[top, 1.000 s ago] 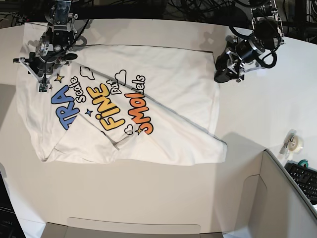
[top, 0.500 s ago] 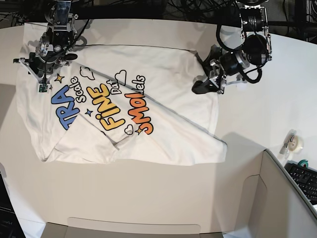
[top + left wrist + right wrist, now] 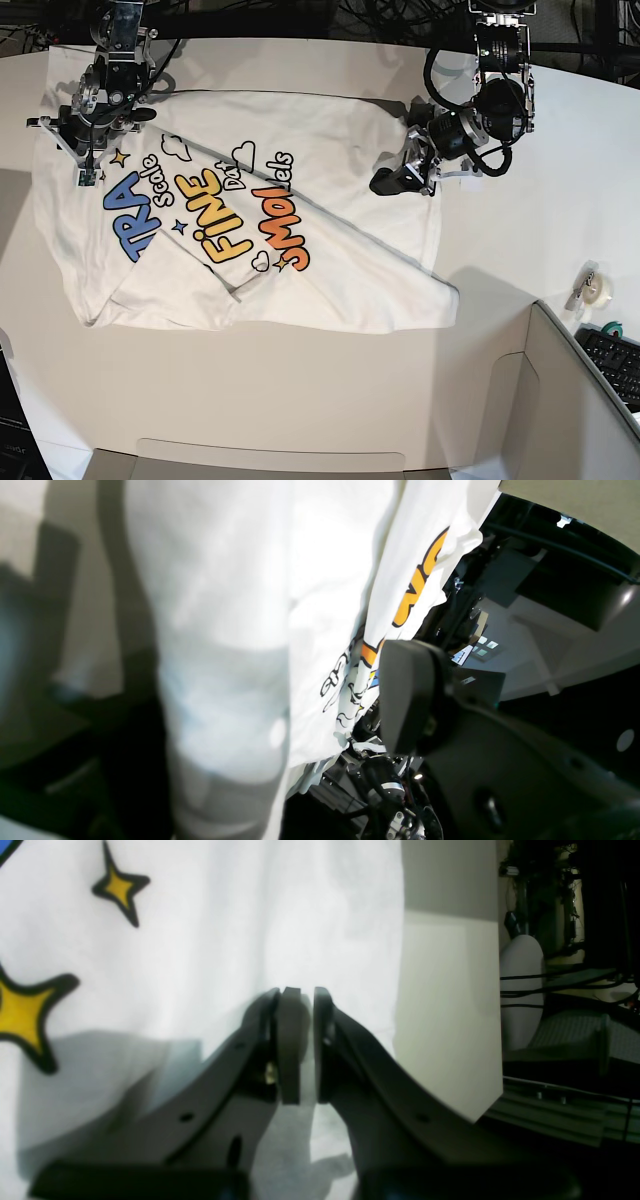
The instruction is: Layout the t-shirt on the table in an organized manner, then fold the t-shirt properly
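Mostly the t-shirt (image 3: pixel 250 220) covers the middle of the table (image 3: pixel 300 400), lying flat but skewed, print side up, with a diagonal fold across its body. At the far left corner of the table the right gripper (image 3: pixel 300 1000) has its pads nearly together, hovering empty over the white cloth near the yellow stars. Over the shirt's far right part the left gripper (image 3: pixel 392 180) stands spread wide, grasping nothing. Near the right edge lie a tape roll (image 3: pixel 597 288) and a keyboard (image 3: pixel 615 362) behind a grey box wall (image 3: pixel 575 400).

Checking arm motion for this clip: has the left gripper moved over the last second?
Yes. In the base view the left gripper has shifted left, from beside the t-shirt's right edge to over the cloth.
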`<state>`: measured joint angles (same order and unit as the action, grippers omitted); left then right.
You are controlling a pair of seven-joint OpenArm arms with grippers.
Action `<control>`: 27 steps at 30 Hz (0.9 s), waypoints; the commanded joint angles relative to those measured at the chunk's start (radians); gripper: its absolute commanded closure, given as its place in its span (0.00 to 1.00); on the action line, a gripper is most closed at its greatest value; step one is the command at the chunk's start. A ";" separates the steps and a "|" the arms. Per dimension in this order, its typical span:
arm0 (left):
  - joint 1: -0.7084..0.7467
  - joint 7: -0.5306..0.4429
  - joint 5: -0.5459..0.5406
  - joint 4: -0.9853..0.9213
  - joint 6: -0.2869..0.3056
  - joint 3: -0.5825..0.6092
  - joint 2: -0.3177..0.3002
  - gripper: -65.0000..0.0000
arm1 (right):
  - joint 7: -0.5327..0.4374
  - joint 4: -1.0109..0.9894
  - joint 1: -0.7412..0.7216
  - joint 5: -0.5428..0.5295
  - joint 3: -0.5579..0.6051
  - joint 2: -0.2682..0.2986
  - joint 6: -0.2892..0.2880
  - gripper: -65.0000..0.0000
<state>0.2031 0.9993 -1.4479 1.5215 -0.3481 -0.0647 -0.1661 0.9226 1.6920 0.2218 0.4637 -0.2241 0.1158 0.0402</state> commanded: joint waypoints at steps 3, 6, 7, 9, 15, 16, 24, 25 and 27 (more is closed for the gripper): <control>0.043 0.036 -0.036 -0.003 -0.019 -0.094 -0.011 0.40 | -0.006 0.012 -0.002 -0.001 -0.004 0.008 0.000 0.92; 0.045 0.114 -0.036 -0.006 0.048 -0.200 -0.013 0.40 | -0.006 0.012 -0.002 -0.001 -0.004 0.008 0.000 0.92; 0.042 0.146 -0.036 -0.008 0.059 -0.231 -0.010 0.40 | -0.006 0.012 -0.002 -0.001 -0.004 0.008 0.000 0.92; 0.040 0.198 -0.036 -0.008 0.060 -0.278 -0.006 0.40 | -0.006 0.012 -0.005 -0.001 -0.004 0.008 0.000 0.92; 0.042 0.229 -0.036 -0.009 0.062 -0.292 -0.005 0.40 | -0.006 0.012 -0.006 -0.001 -0.004 0.008 0.000 0.92; 0.045 0.229 -0.036 -0.009 0.062 -0.291 -0.005 0.40 | -0.006 0.012 -0.008 -0.001 -0.004 0.008 0.000 0.92; 0.048 0.220 -0.036 -0.009 0.054 -0.220 -0.005 0.40 | -0.003 0.012 -0.003 -0.001 -0.004 0.006 0.000 0.92; 0.046 0.218 -0.036 -0.009 0.054 -0.212 -0.005 0.40 | -0.003 0.012 -0.003 -0.001 -0.004 0.006 0.000 0.92; 0.042 0.218 -0.036 -0.009 0.054 -0.205 0.006 0.40 | -0.003 0.012 -0.002 -0.001 -0.004 0.006 0.000 0.92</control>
<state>0.2447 1.1824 -1.4731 1.5089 -0.2722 -0.2783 -0.1658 0.9230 1.6920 0.2218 0.4637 -0.2241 0.1158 0.0402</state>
